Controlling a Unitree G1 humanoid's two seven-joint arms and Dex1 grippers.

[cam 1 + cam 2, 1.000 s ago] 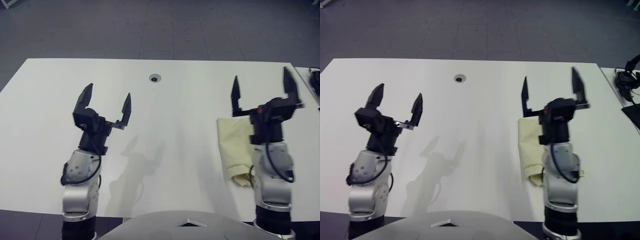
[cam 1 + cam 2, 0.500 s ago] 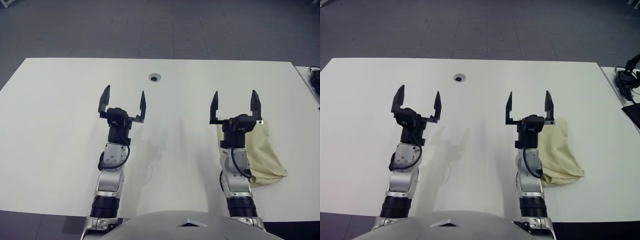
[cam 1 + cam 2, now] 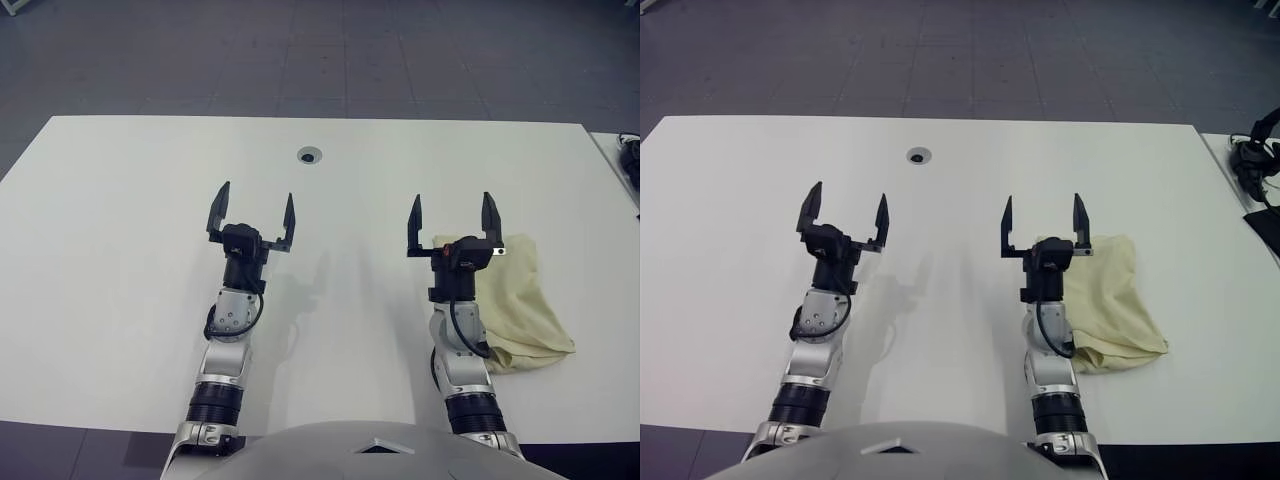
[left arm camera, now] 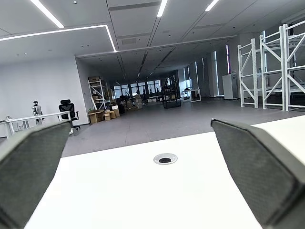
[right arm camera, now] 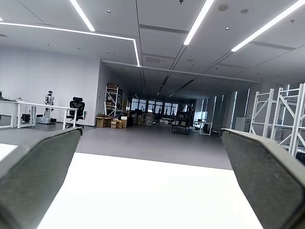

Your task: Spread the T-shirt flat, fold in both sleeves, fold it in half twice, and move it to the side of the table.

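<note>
Holds both forearms up from the near edge of the white table (image 3: pixel 120 250). Holds the left end effector (image 3: pixel 256 195) above the table left of centre, with its two dark fingers (image 4: pixel 28 167) spread wide, pointing toward the far edge and gripping nothing. Holds the right end effector (image 3: pixel 451 200) right of centre, about level with the left one, likewise agape and empty, fingers (image 5: pixel 33 171) wide apart. Finds the T-shirt (image 3: pixel 525 300), pale yellow, lying as a folded bundle on the table near its right edge, just beside the right forearm and partly hidden behind it. Looks loosely folded, with the near corner rumpled. Touches neither end effector. Has a small round cable hole (image 3: pixel 310 155) in the table toward the far edge, well apart from the T-shirt and ahead of the left end effector. Includes dark cables (image 3: pixel 1252 160) on a separate surface past the table's right side.
</note>
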